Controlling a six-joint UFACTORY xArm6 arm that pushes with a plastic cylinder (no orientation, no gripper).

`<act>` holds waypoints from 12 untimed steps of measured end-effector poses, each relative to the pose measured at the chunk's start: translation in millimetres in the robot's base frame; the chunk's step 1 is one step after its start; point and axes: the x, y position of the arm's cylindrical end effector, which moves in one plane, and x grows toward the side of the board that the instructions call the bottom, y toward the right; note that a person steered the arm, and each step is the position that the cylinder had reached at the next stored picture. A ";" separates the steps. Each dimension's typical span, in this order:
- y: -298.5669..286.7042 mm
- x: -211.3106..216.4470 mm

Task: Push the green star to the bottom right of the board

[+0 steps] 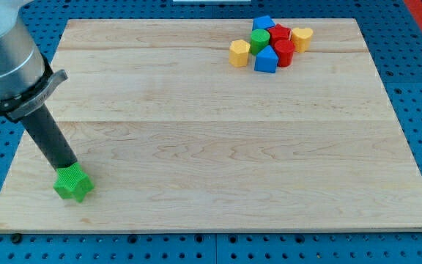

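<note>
The green star lies near the board's bottom left corner. My dark rod comes down from the view's upper left, and my tip touches the star's upper left side. The tip's very end is partly hidden behind the star. The wooden board fills most of the view.
A tight cluster sits near the board's top right: a yellow block, a blue block, a red block, a green block, another blue block, another red block and a yellow block.
</note>
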 end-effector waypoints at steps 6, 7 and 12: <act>59.9 24.1; 140.2 16.0; 280.4 1.6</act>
